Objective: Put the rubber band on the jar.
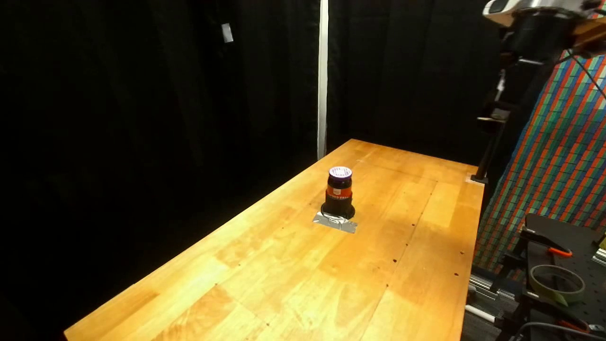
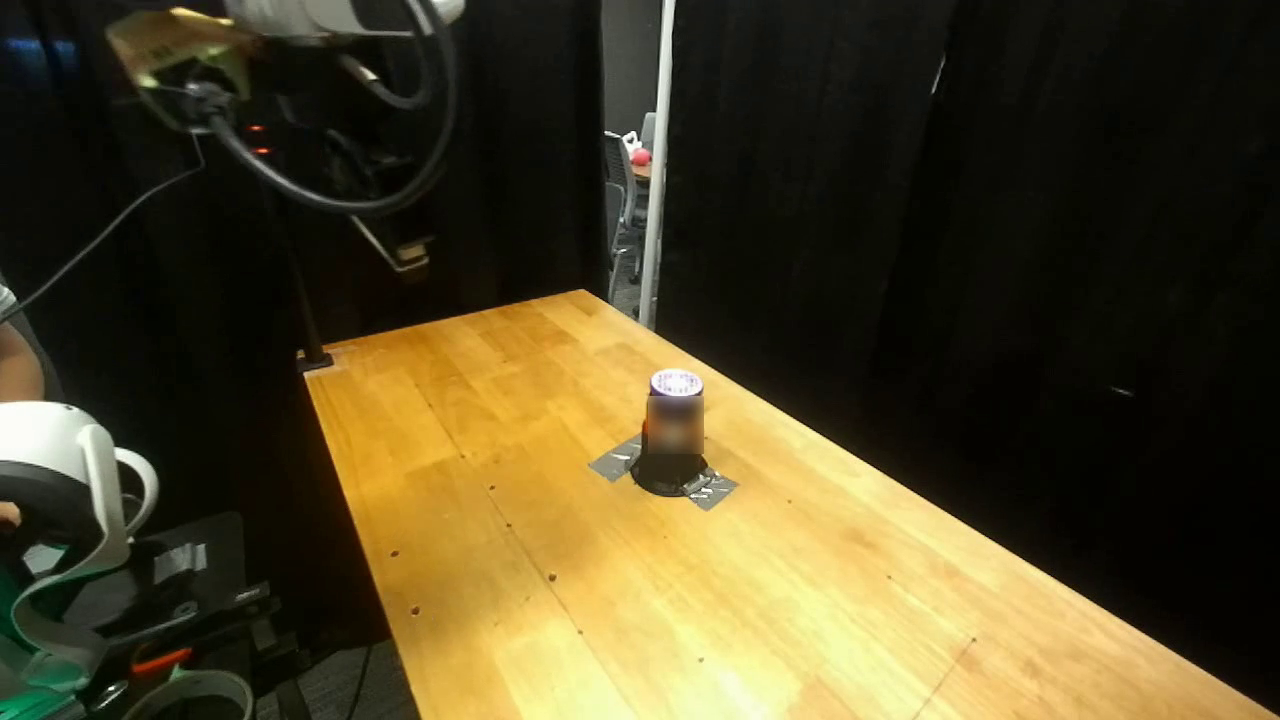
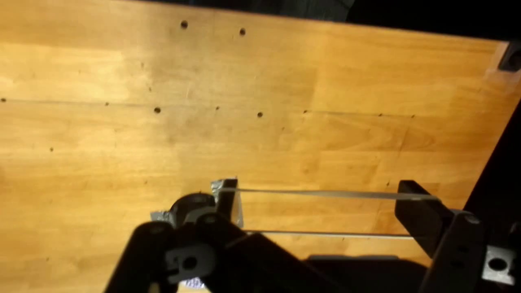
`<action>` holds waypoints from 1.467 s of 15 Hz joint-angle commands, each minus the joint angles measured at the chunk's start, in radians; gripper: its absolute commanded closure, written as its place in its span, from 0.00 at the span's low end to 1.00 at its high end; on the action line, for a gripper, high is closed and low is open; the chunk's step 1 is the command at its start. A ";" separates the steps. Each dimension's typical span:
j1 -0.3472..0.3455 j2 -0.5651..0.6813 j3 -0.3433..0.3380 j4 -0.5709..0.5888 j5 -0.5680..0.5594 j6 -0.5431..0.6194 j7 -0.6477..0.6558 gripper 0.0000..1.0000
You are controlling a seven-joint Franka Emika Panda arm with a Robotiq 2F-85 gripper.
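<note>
The jar (image 1: 339, 192) stands upright on the table in both exterior views (image 2: 674, 425), with a white-and-purple lid, dark body and orange-red label. Its lower part sits in a black round holder (image 1: 338, 208) taped to the table. In the wrist view only a bit of the lid (image 3: 194, 283) shows past the left finger. My gripper (image 3: 320, 203) is open wide. The pale rubber band (image 3: 338, 194) is stretched around both fingertips, its two strands spanning the gap. In both exterior views the gripper hangs high above the table, dark against black curtains, apart from the jar.
Grey tape (image 2: 712, 490) holds the holder to the wooden table (image 1: 284, 284). A black post (image 2: 310, 340) stands at a table corner. A black side cart (image 1: 568, 232) with a tape roll (image 1: 556, 284) stands beside the table. Black curtains surround it. A loose cable (image 2: 330, 205) hangs from the arm.
</note>
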 commanded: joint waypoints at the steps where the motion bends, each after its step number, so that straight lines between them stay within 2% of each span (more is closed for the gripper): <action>1: -0.085 0.260 0.058 0.144 -0.138 0.207 0.057 0.00; 3: -0.137 0.386 0.087 0.220 -0.266 0.266 0.129 0.00; 5: -0.173 0.514 0.108 0.315 -0.402 0.274 0.216 0.00; 7: -0.173 0.639 0.108 0.424 -0.528 0.260 0.301 0.00; 9: -0.138 0.763 0.082 0.538 -0.578 0.247 0.322 0.00; 14: -0.084 0.990 0.031 0.747 -0.518 0.251 0.258 0.00; 22: -0.091 1.164 0.014 0.913 -0.365 0.241 0.149 0.00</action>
